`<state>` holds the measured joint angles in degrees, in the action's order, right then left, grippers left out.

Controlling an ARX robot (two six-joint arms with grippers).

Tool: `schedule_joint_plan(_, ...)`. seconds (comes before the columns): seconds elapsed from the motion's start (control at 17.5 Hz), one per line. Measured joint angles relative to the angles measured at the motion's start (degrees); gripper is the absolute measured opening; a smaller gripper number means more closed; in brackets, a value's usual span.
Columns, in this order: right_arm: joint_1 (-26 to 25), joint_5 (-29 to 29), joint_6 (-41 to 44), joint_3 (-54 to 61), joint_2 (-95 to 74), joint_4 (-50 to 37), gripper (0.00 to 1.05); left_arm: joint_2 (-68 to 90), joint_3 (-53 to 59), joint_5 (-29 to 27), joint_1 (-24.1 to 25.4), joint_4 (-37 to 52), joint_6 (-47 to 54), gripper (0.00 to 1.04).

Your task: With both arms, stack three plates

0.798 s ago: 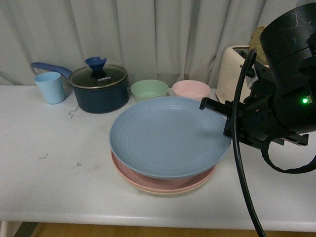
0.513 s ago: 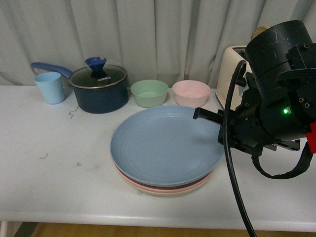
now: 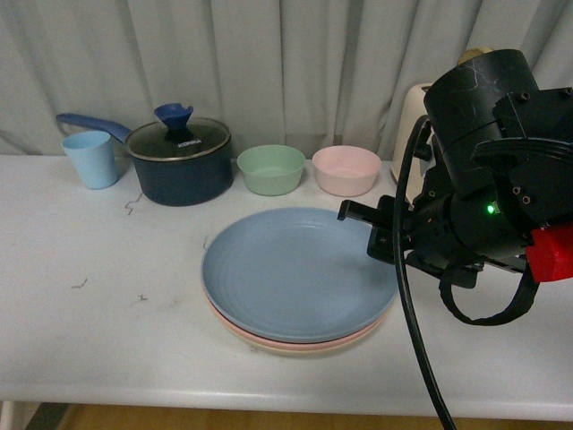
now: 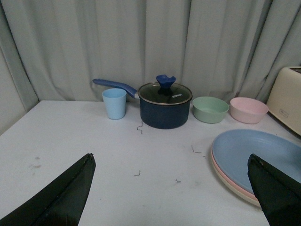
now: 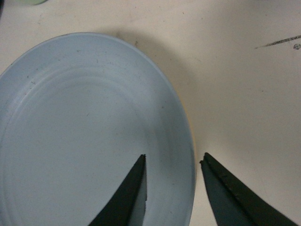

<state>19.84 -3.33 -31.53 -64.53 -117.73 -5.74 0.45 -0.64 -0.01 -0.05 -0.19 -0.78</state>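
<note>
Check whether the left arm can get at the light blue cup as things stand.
Probably yes. The left gripper is open, and only bare table lies between it and the light blue cup. The saucepan stands close beside the cup, so that side looks tight.

Just beyond the right gripper [image 3: 351,213] stand a pink bowl [image 3: 346,170] and toaster [image 3: 407,125]; ahead of the left gripper [image 4: 170,157], open table [image 4: 70,136].

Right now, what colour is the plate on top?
The top plate is light blue, clearest in the front view.
</note>
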Motion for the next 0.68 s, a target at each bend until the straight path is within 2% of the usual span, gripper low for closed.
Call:
schedule_joint_plan(0.06,-0.33,0.15,-0.17,1.92,1.62,-1.57,0.54,0.0,0.0,0.0,0.0,-0.02,-0.02,0.98)
schedule_joint_plan(0.17,-0.74,1.31,0.09,5.22,5.79,-3.32,0.76,0.0,0.0,0.0,0.0,-0.02,0.0,0.98)
schedule_joint_plan(0.23,-0.79,0.07,1.16,5.84,6.29,-8.17,0.86,0.0,0.0,0.0,0.0,0.0,0.0,0.98)
schedule_joint_plan(0.29,-0.94,-7.23,7.76,11.32,4.68,-28.87,0.76,0.0,0.0,0.07,0.0,-0.02,0.0,0.98)
schedule_joint_plan(0.34,-1.6,-11.17,14.08,18.05,4.68,-41.16,0.67,0.0,0.0,0.0,0.0,0.0,-0.02,0.98)
schedule_joint_plan(0.46,-3.87,-11.67,23.41,29.57,7.04,-56.35,0.51,0.0,0.0,-0.15,0.07,0.0,0.0,0.98)
schedule_joint_plan(0.57,-6.88,-10.54,27.98,35.6,14.47,-67.1,0.34,0.0,0.0,0.0,0.07,0.07,0.0,0.98)
schedule_joint_plan(0.68,-8.7,-8.33,29.86,41.29,22.97,-69.02,0.13,0.0,0.0,0.0,0.07,0.02,0.0,0.98)
